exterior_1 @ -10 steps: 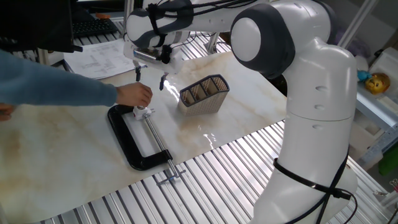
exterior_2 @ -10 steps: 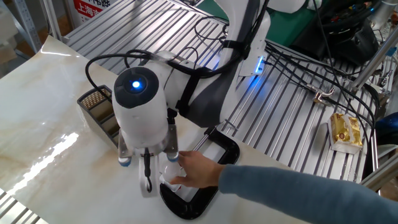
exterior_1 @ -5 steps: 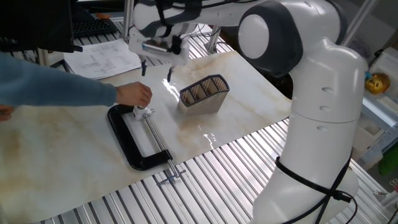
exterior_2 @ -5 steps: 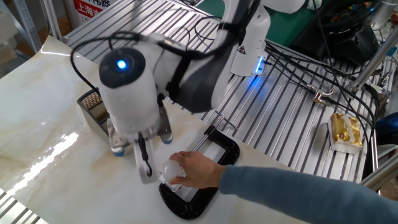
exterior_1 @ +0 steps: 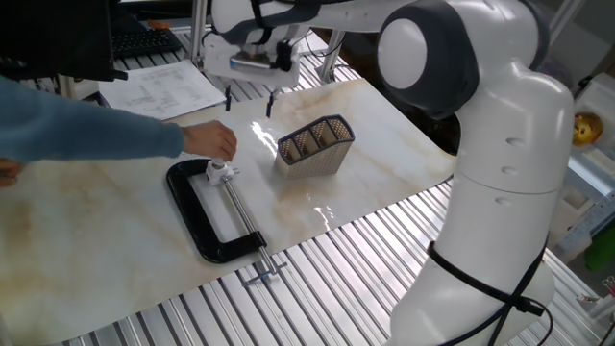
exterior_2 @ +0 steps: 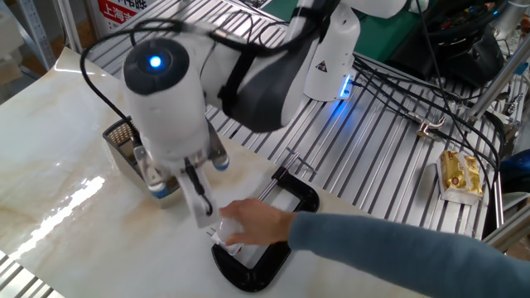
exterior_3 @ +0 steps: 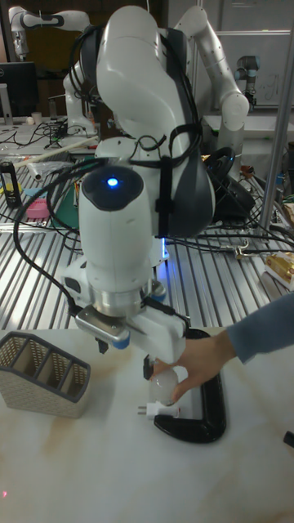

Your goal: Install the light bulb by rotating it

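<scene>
Tool: my tool [exterior_1: 249, 96] hangs above the table [exterior_1: 86, 221], fingers spread apart and holding nothing; I judge it is raised to leave room for the hand below.
Light bulb: the light bulb [exterior_3: 162, 382] sits upright at the clamp's upper jaw, just under the person's fingers; in the tall fixed view its frosted globe shows beneath the tool body.
Hand: a person's hand [exterior_1: 211, 143] in a blue sleeve rests on the bulb, so I judge the person is seating or steadying it. I cannot tell whether it is threaded in.
C-clamp: the black C-clamp [exterior_1: 197, 213] lies flat on the table, screw handle toward the near edge; it appears to anchor the fitting so that twisting does not drag it around.
Mesh basket: the divided mesh basket [exterior_1: 315, 145] stands just beside the work spot, apart from the clamp.
Papers: printed sheets [exterior_1: 159, 92] lie at the far edge.
Obstruction: the hand covers the bulb, so I see no clear way down for my tool.
</scene>
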Robot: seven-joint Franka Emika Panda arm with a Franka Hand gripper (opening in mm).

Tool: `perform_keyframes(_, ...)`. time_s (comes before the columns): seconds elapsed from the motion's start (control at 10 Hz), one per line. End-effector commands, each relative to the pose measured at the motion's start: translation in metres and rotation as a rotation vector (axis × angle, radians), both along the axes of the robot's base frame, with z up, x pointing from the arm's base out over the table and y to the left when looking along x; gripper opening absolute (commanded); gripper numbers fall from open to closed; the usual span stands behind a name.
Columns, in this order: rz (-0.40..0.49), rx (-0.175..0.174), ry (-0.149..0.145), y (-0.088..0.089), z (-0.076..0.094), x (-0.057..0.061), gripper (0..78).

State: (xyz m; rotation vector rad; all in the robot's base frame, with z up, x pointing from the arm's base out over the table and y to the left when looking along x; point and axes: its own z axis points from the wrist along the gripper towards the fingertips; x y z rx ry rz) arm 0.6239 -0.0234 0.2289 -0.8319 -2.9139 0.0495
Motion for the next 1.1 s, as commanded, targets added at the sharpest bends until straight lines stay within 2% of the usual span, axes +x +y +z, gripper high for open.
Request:
perform_keyframes(0.1,0.156,-0.009,-0.005,-0.014,0.029,-0.012,77.2)
perform_keyframes(0.5,0.196,-0.009,-0.017,-0.011,0.034,-0.019,77.2)
perform_keyframes(0.8,0.283,0.004,-0.021,-0.009,0.033,-0.021,77.2)
perform_keyframes(1.0,0.345,0.005,-0.015,-0.003,0.031,-0.026,77.2)
perform_keyframes(1.1,0.374,-0.006,-0.009,-0.001,0.030,-0.028,77.2)
